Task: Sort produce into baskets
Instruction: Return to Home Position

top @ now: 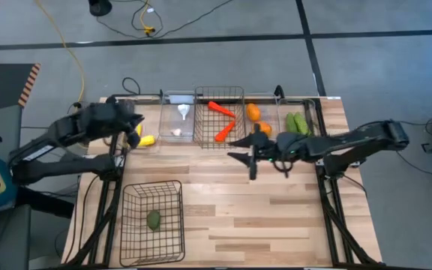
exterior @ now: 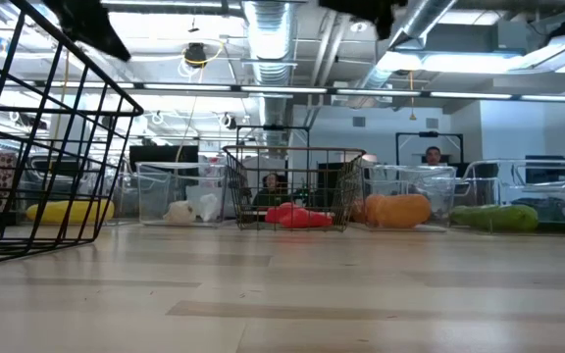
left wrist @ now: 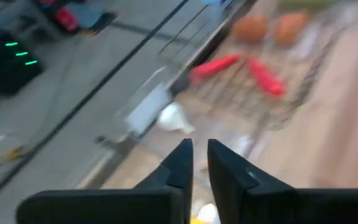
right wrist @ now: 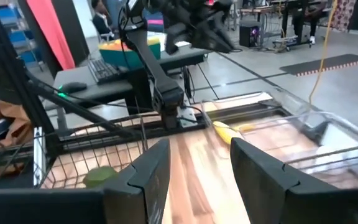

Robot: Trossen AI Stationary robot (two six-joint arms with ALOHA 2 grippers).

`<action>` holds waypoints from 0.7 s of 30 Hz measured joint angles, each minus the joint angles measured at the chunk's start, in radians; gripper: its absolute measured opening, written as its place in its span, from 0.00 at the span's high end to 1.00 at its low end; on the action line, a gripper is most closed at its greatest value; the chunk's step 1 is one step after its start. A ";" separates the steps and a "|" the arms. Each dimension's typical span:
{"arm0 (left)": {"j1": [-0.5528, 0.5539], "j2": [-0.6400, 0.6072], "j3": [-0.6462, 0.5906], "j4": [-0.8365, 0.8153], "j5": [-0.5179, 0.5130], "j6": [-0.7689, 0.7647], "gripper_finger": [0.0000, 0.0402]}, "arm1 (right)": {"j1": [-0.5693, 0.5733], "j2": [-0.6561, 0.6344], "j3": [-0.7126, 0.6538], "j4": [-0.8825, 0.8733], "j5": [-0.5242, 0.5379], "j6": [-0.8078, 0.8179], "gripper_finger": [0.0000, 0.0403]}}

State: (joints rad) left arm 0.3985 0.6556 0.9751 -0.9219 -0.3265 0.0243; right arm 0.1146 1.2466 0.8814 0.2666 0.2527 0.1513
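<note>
**Sorted toy produce on a light wooden desk (top: pixel 261 210).** The reference object is the small dark wire-mesh basket (top: pixel 220 89) at the middle of the desk's far edge. It holds two red-orange toy carrots (top: pixel 221 109), slim and tapered, lying at an angle to each other.

- **Left of this basket:** a narrow clear plastic bin (top: pixel 169 103) touches it and contains two white garlic bulbs (top: pixel 184 112).
- **Further left:** a short yellow corn-like piece (top: pixel 147 140) lies past that bin. Whether a bin encloses it cannot be told.
- **Right of the basket:** two round orange fruits (top: pixel 253 112) sit in clear plastic just beside it.
- **Further right:** two green cucumbers (top: pixel 298 124) lie side by side.
- **Near the front:** a larger dark wire-mesh basket (top: pixel 130 225) stands well apart from the small one, at the desk's near left corner. It holds one dark green avocado (top: pixel 154 219).

The left pincer (left wrist: pixel 197 152) hangs to the left of the small basket, above the yellow piece. Its fingers are drawn almost together and grip nothing. The right pincer (right wrist: pixel 199 144) hovers just in front of the small basket, towards its right side. Its fingers are spread apart and empty.
</note>
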 joint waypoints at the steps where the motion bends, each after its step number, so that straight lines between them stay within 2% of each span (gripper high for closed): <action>1: 0.000 -0.025 0.000 0.003 0.037 -0.012 0.93 | 0.000 -0.032 0.000 -0.035 0.001 -0.004 0.52; 6: 0.000 -0.150 -0.050 0.103 0.184 -0.054 0.99 | -0.008 -0.196 0.000 -0.227 0.010 -0.028 0.57; 11: 0.000 -0.268 -0.202 0.247 0.277 -0.099 1.00 | -0.025 -0.331 0.000 -0.447 0.014 -0.029 0.74; 17: 0.000 -0.366 -0.505 0.649 0.455 -0.133 1.00 | -0.049 -0.417 -0.018 -0.668 0.015 -0.029 0.95; 21: 0.000 -0.373 -0.693 0.963 0.522 -0.164 1.00 | -0.060 -0.456 -0.105 -0.663 0.013 -0.003 0.93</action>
State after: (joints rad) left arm 0.3981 0.2828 0.2825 0.0414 0.1952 -0.1393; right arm 0.0551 0.7906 0.7762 -0.3968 0.2661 0.1478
